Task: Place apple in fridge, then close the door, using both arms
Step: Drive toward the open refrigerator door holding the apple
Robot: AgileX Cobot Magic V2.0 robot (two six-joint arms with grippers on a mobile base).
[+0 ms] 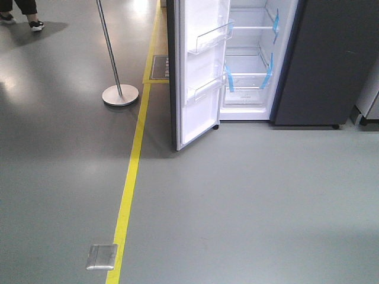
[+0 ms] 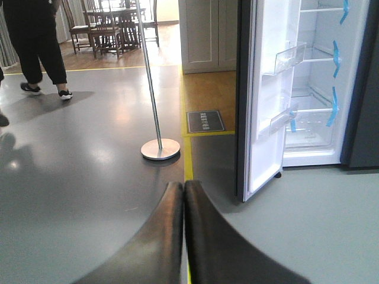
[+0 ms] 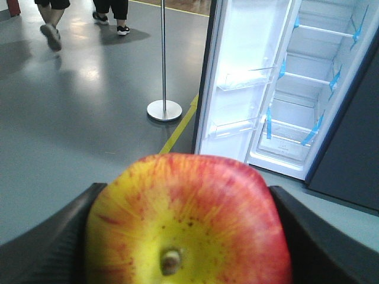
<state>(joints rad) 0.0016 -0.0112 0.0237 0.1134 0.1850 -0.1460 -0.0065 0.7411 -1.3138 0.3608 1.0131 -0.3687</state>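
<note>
The red and yellow apple [image 3: 189, 219] fills the bottom of the right wrist view, stem dimple toward the camera, pressed between both black fingers [image 3: 53, 236] of my right gripper [image 3: 186, 195], which is shut on it. The fridge [image 1: 254, 65] stands ahead with its white inside, glass shelves and blue tape showing; its dark grey side [image 1: 331, 65] is at right. The door [image 1: 198, 71] hangs wide open to the left, white inner face with clear bins toward me. My left gripper [image 2: 183, 186] is shut with nothing in it, above the floor short of the door [image 2: 263, 100].
A metal pole on a round base [image 1: 120, 93] stands left of the door. A yellow floor line [image 1: 131, 171] runs toward the fridge, with a metal floor plate [image 1: 102, 257] beside it. People walk at the far left [image 2: 38, 47]. A table and chairs [image 2: 112, 23] stand far back.
</note>
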